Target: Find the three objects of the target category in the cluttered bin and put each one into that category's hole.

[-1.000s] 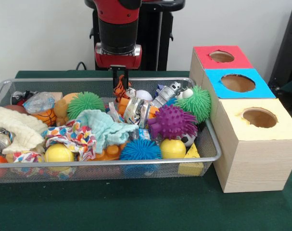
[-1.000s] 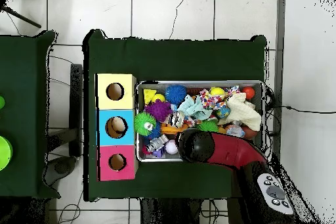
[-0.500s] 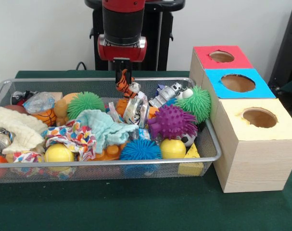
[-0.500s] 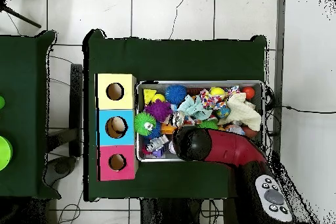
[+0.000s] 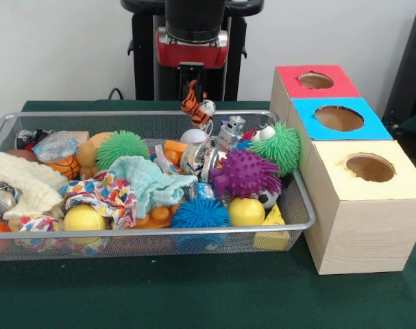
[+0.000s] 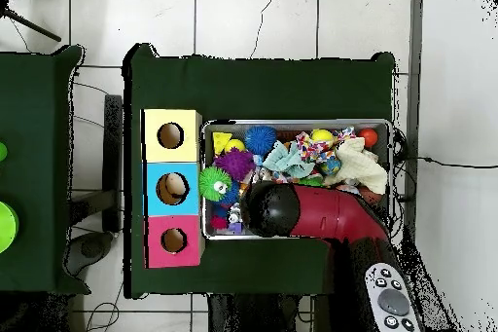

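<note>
The green worktop [image 5: 194, 295] carries a wire mesh bin [image 5: 300, 199] heaped with toys and cloths, and beside it a row of three boxes with holes: red box [image 5: 316, 81], blue box [image 5: 338, 118], yellow box [image 5: 369, 168]. The red and black arm [image 6: 321, 216] hangs over the bin's box-side half. Its claw [image 5: 192, 81] is clenched on a small tiger toy [image 5: 196, 104], which dangles just beneath it, seemingly clear of the clutter.
</note>
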### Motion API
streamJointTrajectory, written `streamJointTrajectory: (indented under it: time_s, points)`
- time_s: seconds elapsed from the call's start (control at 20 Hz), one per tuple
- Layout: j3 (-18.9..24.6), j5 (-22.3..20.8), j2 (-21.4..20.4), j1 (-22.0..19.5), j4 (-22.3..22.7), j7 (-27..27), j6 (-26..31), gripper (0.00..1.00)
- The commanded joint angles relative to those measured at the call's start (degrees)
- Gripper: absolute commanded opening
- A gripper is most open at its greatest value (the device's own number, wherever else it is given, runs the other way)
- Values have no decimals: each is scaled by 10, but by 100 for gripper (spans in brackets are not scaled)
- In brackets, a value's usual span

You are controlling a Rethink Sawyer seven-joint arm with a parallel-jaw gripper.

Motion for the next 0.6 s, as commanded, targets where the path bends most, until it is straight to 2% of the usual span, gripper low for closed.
streamJointTrajectory:
  time_s: [0.05, 0.6]
  points:
    - [24, 24, -23, 20, -34, 58, 80, 0]
    - [0, 56, -53, 67, -21, 110, 118, 0]
